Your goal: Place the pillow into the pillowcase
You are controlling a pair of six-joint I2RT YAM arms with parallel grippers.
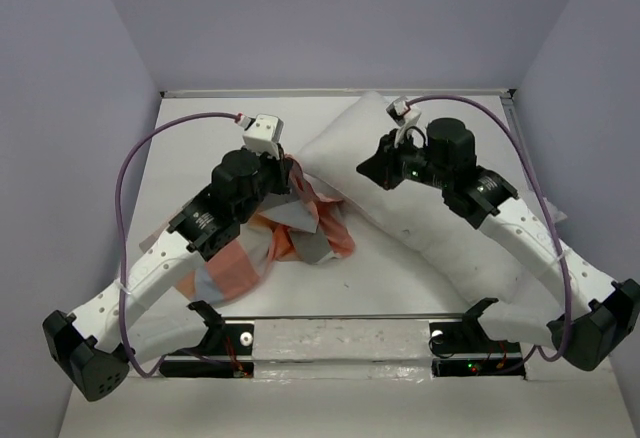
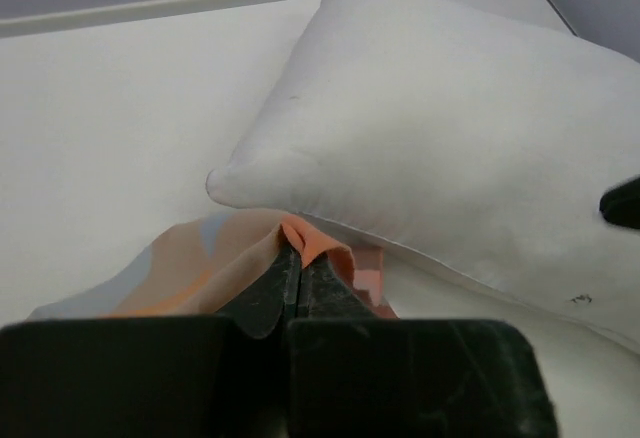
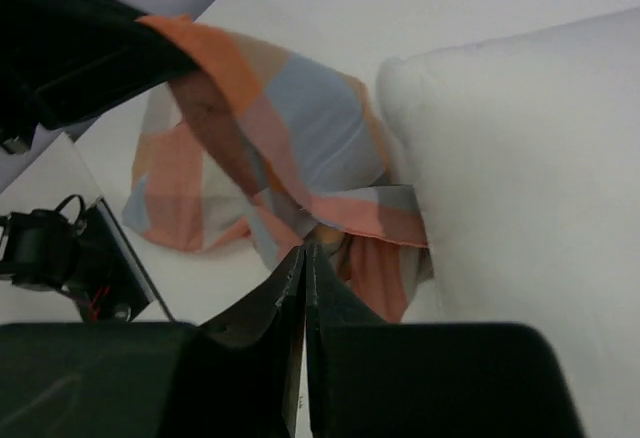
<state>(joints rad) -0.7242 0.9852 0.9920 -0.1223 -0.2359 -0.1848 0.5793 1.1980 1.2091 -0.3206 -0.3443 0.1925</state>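
The plump white pillow (image 1: pixel 440 248) lies slantwise from the back middle of the table to the front right. Against its left edge the checked orange, blue and grey pillowcase (image 1: pixel 300 228) is bunched up. My left gripper (image 1: pixel 292 173) is shut on an orange fold of the pillowcase (image 2: pixel 200 268) and lifts it beside the pillow's corner (image 2: pixel 450 138). My right gripper (image 1: pixel 370 170) hovers over the pillow's left side. In the right wrist view its jaws (image 3: pixel 305 250) stand together with nothing seen between them, the pillowcase (image 3: pixel 290 128) just beyond and the pillow (image 3: pixel 520 158) to the right.
A clear bar with two black clamps (image 1: pixel 210 323) (image 1: pixel 470 318) runs along the table's near edge. Grey walls close in the table on three sides. Purple cables (image 1: pixel 125 178) loop above both arms.
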